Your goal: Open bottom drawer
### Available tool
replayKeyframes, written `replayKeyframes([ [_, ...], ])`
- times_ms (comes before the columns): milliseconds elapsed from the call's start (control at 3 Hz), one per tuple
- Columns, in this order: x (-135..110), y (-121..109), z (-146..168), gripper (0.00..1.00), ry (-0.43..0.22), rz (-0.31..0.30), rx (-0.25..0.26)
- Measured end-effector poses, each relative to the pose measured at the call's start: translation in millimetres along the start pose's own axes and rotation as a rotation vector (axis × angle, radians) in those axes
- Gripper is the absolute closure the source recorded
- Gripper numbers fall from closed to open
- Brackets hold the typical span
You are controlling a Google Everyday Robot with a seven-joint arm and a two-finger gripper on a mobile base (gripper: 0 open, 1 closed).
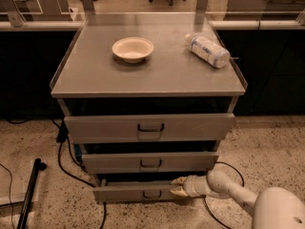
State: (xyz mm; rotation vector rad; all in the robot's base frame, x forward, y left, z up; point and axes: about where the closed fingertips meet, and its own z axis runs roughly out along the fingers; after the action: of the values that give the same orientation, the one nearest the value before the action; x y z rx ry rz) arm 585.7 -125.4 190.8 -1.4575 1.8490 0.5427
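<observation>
The bottom drawer [128, 192] is the narrowest, lowest grey front of the cabinet, with a small dark centre handle [152, 194]. It stands a little proud of the cabinet, with a dark gap above it. My gripper [176, 186] reaches in from the lower right on a white arm [228, 187]. Its pale fingertips [178, 180] are at the drawer's right end, at the top edge of the front, to the right of the handle.
Above are the middle drawer [150, 162] and the top drawer [150, 127]. On the cabinet top [95, 75] are a white bowl [133, 48] and a plastic bottle [208, 50] lying on its side. Black cables [66, 168] and a black pole [29, 192] are on the floor at left.
</observation>
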Motion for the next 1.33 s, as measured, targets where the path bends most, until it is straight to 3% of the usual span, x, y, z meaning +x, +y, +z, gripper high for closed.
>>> replayKeyframes([
  [333,1.3,-0.9,-2.6,1.0,0.0,0.0,0.0],
  [667,1.6,-1.2,-3.6,1.0,0.0,0.0,0.0],
  [1000,7.7,25.1,-10.9,1.0,0.003,0.027,0.007],
  [1333,9.4,48.9,-14.3,0.82,0.003,0.047,-0.006],
])
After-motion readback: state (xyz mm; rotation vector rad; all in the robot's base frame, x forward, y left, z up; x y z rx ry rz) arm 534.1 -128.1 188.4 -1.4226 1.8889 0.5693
